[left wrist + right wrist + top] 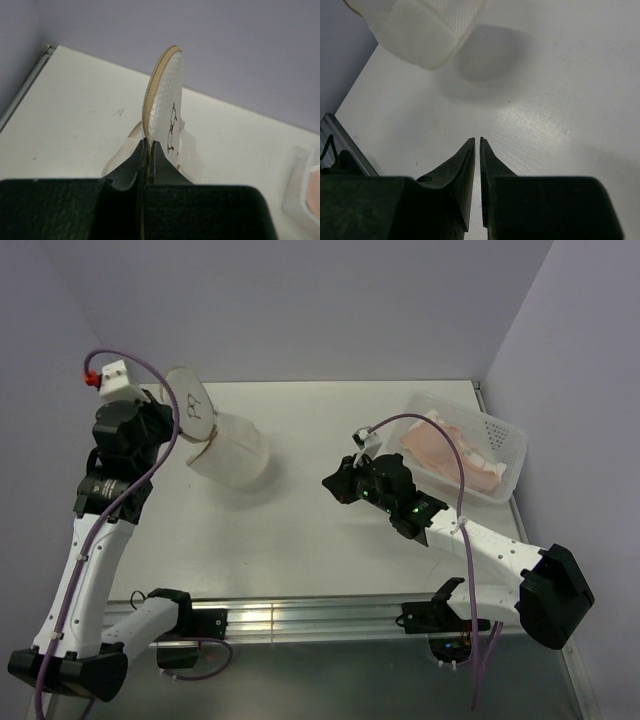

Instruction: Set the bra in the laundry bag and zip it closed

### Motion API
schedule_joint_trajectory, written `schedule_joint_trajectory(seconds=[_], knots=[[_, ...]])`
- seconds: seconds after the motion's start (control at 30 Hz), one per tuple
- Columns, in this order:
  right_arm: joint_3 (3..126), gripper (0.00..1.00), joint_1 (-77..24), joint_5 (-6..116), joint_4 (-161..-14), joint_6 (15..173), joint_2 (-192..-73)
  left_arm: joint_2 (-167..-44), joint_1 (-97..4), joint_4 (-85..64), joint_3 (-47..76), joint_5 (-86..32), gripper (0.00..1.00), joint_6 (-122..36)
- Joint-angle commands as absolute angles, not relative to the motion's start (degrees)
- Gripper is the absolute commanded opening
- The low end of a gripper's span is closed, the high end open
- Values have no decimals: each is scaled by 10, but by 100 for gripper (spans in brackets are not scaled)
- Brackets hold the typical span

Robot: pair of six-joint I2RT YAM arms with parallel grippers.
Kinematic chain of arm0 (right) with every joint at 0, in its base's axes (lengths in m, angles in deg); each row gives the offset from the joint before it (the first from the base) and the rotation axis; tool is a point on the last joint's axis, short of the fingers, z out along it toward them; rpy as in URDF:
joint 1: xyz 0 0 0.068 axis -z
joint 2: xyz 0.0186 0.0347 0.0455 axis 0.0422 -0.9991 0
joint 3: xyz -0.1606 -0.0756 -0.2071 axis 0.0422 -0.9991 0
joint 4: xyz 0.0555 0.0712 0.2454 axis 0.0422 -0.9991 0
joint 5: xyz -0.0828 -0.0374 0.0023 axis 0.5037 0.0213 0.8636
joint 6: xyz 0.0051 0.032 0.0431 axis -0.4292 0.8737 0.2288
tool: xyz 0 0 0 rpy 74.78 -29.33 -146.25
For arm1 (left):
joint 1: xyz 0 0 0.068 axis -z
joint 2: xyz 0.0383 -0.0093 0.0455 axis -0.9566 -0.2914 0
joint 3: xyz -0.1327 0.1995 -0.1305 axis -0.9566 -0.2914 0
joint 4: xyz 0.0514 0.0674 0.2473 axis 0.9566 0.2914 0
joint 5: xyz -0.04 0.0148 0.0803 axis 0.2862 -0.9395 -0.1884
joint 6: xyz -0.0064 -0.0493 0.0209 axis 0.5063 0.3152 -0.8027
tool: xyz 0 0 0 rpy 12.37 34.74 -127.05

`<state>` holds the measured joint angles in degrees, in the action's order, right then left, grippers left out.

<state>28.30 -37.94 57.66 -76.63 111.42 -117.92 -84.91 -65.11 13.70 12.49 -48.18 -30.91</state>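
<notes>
The white table [330, 530] is the biggest surface, matte with a faint grain, bounded by plain lilac walls. At its far right corner sits a clear, rigid plastic bin [505, 435], rectangular with rounded corners and a grid of small holes in its end wall. The bra [445, 445], soft pale-pink fabric with white trim, lies crumpled inside that bin, not in the bag.

Above the rear left of the table is the laundry bag [232, 452], a stubby cylinder of fine whitish translucent mesh, tipped over towards the right arm; its body hangs clear of the table. Its round flat lid [167, 90] stands on edge, swung away from the body, with a small dark bra outline [172, 127] printed on the dimpled mesh and a tan, finely ribbed zip band [150, 95] running round the rim.

The left gripper [148, 146] is clenched on the lower edge of that lid, its black fingers pressed flat against the rim from both sides.

The right gripper [477, 142] hovers over bare table near the middle, well apart from bag and bin, fingers drawn together to a hairline slit with nothing between them
</notes>
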Motion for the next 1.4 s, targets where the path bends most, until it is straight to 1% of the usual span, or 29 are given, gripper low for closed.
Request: schedule_joint_trajectory(seconds=[0.0,0.17,0.23,0.37,0.43,0.47,0.5,0.57,0.77,0.8,0.9,0.93,1.0,1.03,1.07,1.1,1.13,1.2,1.3,1.33,1.37], knots=[[309,15,-384,582,-740,1111,-1174,-867,-608,194,145,-596,0,-361],[313,15,-384,573,-737,1114,-1188,-891,-554,227,184,-661,0,-388],[315,15,-384,576,-740,1114,-1192,-903,-514,235,195,-698,0,-403],[314,16,-384,606,-747,1113,-1187,-937,-431,231,171,-735,0,-400],[311,16,-384,621,-749,1115,-1180,-971,-373,215,141,-767,0,-389],[308,16,-384,628,-750,1121,-1178,-1002,-355,210,132,-811,0,-384],[304,16,-384,640,-748,1123,-1171,-1019,-324,199,126,-828,0,-382],[291,16,-384,660,-735,1133,-1161,-1077,-306,199,122,-850,0,-369],[244,14,-384,703,-692,1148,-1102,-1192,-275,185,162,-833,1,-345],[238,13,-384,717,-687,1150,-1086,-1202,-270,182,169,-819,4,-343],[215,12,-383,737,-668,1159,-1058,-1234,-258,172,194,-793,24,-331],[211,12,-383,748,-663,1160,-1053,-1241,-255,173,207,-781,39,-316],[204,12,-382,757,-660,1165,-1048,-1251,-251,180,214,-767,53,-302],[205,12,-382,758,-660,1165,-1049,-1251,-251,181,216,-746,64,-282],[206,12,-381,758,-660,1166,-1052,-1244,-250,180,213,-729,68,-277],[207,12,-380,757,-660,1169,-1060,-1238,-250,168,203,-713,75,-271],[208,12,-379,751,-659,1171,-1064,-1231,-249,162,198,-687,77,-267],[212,12,-379,745,-657,1175,-1078,-1208,-248,149,180,-665,78,-259],[221,14,-379,735,-661,1174,-1101,-1171,-259,148,157,-660,76,-251],[228,15,-379,732,-666,1174,-1107,-1150,-269,155,149,-659,76,-245],[232,19,-378,727,-669,1173,-1113,-1136,-283,157,136,-653,75,-239]])
